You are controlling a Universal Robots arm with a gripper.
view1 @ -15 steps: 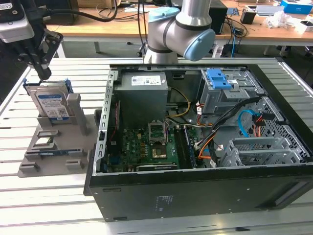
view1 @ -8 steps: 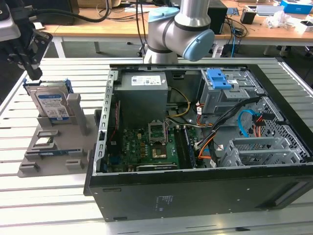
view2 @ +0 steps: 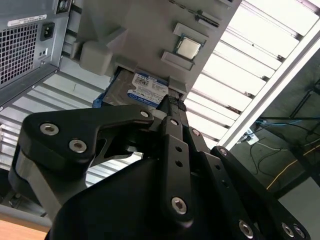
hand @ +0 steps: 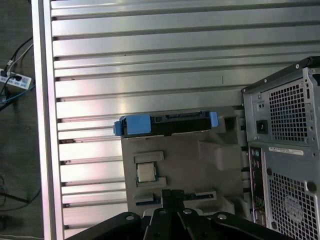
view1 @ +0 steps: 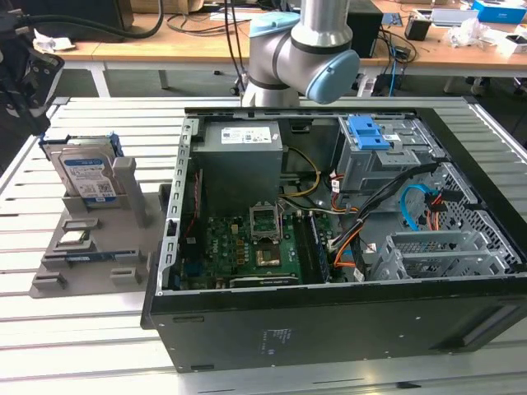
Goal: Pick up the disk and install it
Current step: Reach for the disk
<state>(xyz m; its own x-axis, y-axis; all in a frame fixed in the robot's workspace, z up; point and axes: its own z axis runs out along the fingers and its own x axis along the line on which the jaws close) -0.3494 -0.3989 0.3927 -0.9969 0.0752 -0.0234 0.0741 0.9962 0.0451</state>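
Exterior view. 1 disk (view1: 86, 174) is recorded upright in 1 grey holder (view1: 99, 247) at the exterior view's left, just beside 1 open computer case (view1: 329, 321) at the frame's centre. 1 processor chip (view1: 74, 239) is lodged lower in the same holder. 1 blue latch (view1: 368, 132) is seen in the drive cage, upper right of the case. 1 arm (view1: 305, 49) is noted at top centre.

Second wrist view. The gripper (view2: 171, 102) is held above the holder (view2: 135, 30), near the disk (view2: 145, 87) but apart from it. The case (view2: 25, 45) is adjacent.

First wrist view. The disk (hand: 165, 125) is shown edge-on in the holder (hand: 200, 160), beside the case (hand: 285, 150), with 1 chip (hand: 146, 172) between it and the gripper (hand: 172, 194). The tips appear pressed together on nothing.

Progress. Nothing is judged done: the disk is ungrasped, and both pick-up and installation are left.
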